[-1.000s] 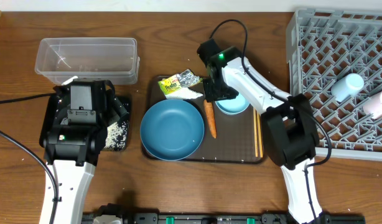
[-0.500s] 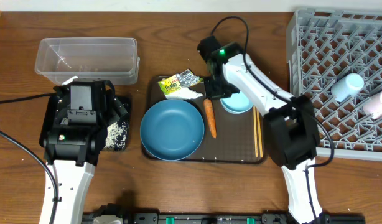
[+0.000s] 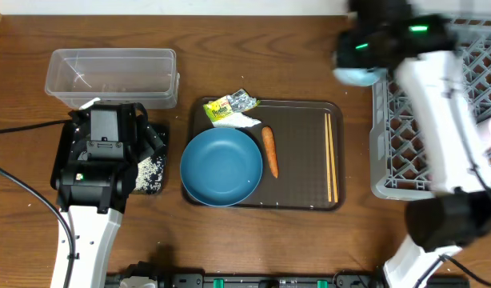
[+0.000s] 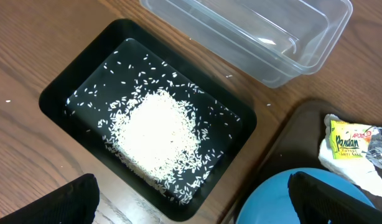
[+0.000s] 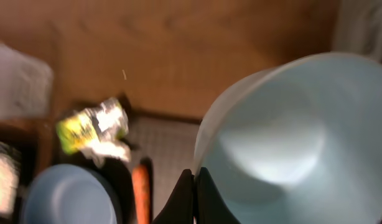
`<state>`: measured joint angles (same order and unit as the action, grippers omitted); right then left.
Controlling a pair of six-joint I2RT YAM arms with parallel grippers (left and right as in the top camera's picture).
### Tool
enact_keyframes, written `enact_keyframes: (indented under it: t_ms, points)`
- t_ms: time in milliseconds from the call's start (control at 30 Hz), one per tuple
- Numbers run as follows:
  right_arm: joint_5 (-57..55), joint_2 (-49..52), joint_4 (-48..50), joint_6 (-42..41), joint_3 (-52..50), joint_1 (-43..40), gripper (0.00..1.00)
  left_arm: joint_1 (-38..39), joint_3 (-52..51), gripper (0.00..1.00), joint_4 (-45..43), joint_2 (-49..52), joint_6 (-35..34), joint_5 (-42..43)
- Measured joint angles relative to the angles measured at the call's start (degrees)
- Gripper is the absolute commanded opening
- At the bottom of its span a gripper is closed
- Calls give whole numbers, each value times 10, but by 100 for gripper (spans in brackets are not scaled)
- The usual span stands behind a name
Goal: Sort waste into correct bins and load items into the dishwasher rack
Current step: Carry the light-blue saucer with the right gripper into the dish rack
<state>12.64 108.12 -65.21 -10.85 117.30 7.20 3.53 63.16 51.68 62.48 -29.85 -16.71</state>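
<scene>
One light-blue bowl (image 5: 284, 143) has left the tray (image 3: 301, 160), clamped in the right pincer (image 5: 195, 190) near the rack (image 3: 393, 160); left pincer (image 4: 191, 208) apart.

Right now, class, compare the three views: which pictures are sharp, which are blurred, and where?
Overhead: the right arm is smeared at top right, while the dark-blue bowl and carrot are crisp. Left wrist: sharp, with single rice grains distinct and faint glare on the clear tub. Right wrist: soft all over, with the light-blue bowl in the right pincer and the wrapper both blurred.
</scene>
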Motion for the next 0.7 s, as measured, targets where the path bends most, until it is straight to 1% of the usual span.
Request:
enact_keyframes:
  t_ms: [133,267,367,500,600,700]
  points:
    - [107,-7,58,39,0,-113,1,0,0,100,0,0,0,0]
    - [250,3,137,73,-1,-238,1,0,0,100,0,0,0,0]
    - [337,20,188,94,-1,-306,1,0,0,100,0,0,0,0]
    - [436,56,236,111,-1,-358,1,0,0,100,0,0,0,0]
    - [485,91,260,116,-1,-379,1,0,0,100,0,0,0,0]
    - [544,135,309,120,-1,-396,1,0,0,100,0,0,0,0]
